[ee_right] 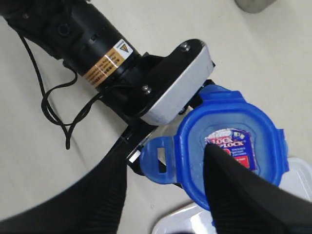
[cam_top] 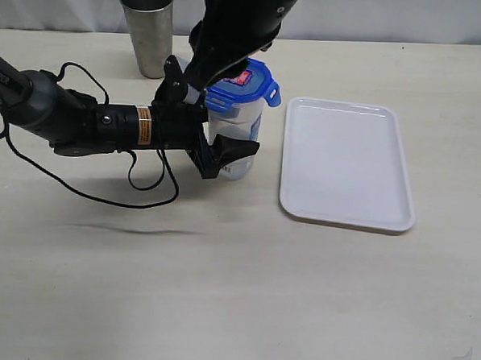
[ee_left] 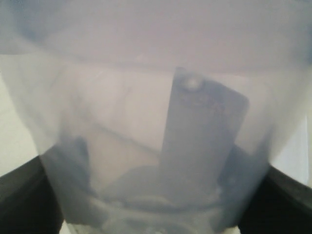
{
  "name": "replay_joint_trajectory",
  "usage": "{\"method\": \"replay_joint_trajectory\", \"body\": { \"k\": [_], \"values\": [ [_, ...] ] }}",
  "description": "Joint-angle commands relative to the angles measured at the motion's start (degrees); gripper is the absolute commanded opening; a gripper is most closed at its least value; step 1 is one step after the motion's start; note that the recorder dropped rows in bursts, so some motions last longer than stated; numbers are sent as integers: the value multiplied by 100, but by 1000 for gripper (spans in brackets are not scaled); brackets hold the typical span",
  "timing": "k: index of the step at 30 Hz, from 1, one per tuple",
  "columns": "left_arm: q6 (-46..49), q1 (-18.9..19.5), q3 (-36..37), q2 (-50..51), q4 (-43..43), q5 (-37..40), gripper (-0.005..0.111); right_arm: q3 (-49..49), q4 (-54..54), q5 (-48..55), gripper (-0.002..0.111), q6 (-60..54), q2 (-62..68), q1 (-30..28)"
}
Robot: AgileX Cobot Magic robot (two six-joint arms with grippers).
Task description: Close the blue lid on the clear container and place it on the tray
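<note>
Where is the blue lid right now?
In the exterior view, the rounded-square blue plastic lid sits atop the tall clear container, left of the flat white tray.

I read this as a robotics lab bench: plain beige table, white cloth backdrop behind the tray, black arm and loose cable left of the tray, steel cup back-left of it.
</note>
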Motion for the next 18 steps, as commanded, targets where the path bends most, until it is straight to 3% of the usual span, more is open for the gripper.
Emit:
{"method": "replay_joint_trajectory", "body": {
  "k": [1,18],
  "values": [
    [-11,19,33,36,68,391,0,-18,-364,46,48,22,264,12],
    [-10,19,33,36,68,356,0,-18,-1139,155,45,-55,849,12]
  ]
}}
